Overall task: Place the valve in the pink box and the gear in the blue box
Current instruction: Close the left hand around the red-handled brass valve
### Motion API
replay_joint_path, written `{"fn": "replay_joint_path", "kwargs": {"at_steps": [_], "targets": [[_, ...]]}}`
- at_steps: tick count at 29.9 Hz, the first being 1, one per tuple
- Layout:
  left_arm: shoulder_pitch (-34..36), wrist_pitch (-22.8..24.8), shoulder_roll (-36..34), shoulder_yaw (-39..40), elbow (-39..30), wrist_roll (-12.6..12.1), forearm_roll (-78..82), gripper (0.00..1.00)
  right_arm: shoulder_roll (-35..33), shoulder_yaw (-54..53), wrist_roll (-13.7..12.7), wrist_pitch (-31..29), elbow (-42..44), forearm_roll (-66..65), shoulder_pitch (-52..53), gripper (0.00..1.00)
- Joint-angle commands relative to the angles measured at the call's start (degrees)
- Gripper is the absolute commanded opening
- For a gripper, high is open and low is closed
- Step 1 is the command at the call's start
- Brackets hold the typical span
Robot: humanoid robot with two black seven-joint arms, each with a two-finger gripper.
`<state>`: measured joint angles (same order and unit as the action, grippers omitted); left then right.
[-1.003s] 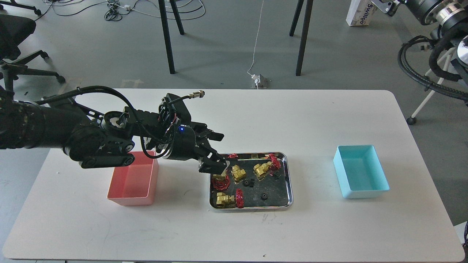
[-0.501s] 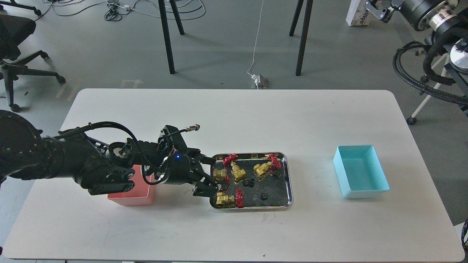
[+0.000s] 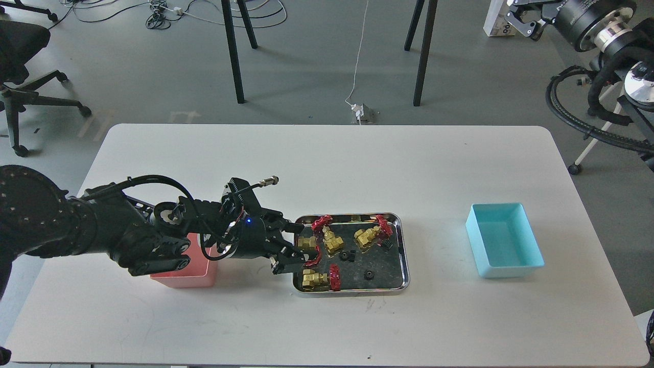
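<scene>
A steel tray (image 3: pixel 404 255) in the table's middle holds four brass valves with red handwheels: one at the left edge (image 3: pixel 305 244), one beside it (image 3: pixel 332 242), one at the back right (image 3: pixel 369 235) and one at the front (image 3: pixel 316 279). Three black gears (image 3: pixel 348 255) (image 3: pixel 368 275) (image 3: pixel 387 244) lie among them. My left gripper (image 3: pixel 291 246) is low at the tray's left edge, open, its fingers on either side of the leftmost valve. The pink box (image 3: pixel 184 277) is partly hidden behind my left arm. The blue box (image 3: pixel 503 248) stands empty at the right. My right gripper (image 3: pixel 517 16) is raised at the top right, off the table.
My left arm (image 3: pixel 127 240) lies low across the table's left side, over the pink box. Table legs, cables and an office chair (image 3: pixel 20 56) stand on the floor behind the table. A hose loop (image 3: pixel 577 117) hangs at the right.
My left gripper has come down and drawn left from above the tray to its left edge, level with the leftmost valve. In the last half second it barely moved. The right arm shifted slightly.
</scene>
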<state>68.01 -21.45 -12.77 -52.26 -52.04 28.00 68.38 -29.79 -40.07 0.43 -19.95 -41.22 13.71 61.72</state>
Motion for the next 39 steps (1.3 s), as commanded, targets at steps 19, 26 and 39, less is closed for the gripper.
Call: {"fn": "replay_joint_path", "kwargs": {"at_steps": [19,26,39], "targets": [[-0.9,-0.6,0.1,0.0,1.3,0.0,0.0,0.32,0.0,0.0,-0.1,0.0,-0.2,0.1,-1.0,1.00],[-0.7,-0.7,0.0,0.1,1.2,0.0,0.0,0.19,0.0,0.0,0.0,0.0,-0.2,0.1,-1.1,1.00],[0.4,-1.2,-1.3,0.7,0.2,0.0,0.6,0.16,0.0,0.0,0.0,0.0,-0.2,0.1,-1.4,1.00]]}}
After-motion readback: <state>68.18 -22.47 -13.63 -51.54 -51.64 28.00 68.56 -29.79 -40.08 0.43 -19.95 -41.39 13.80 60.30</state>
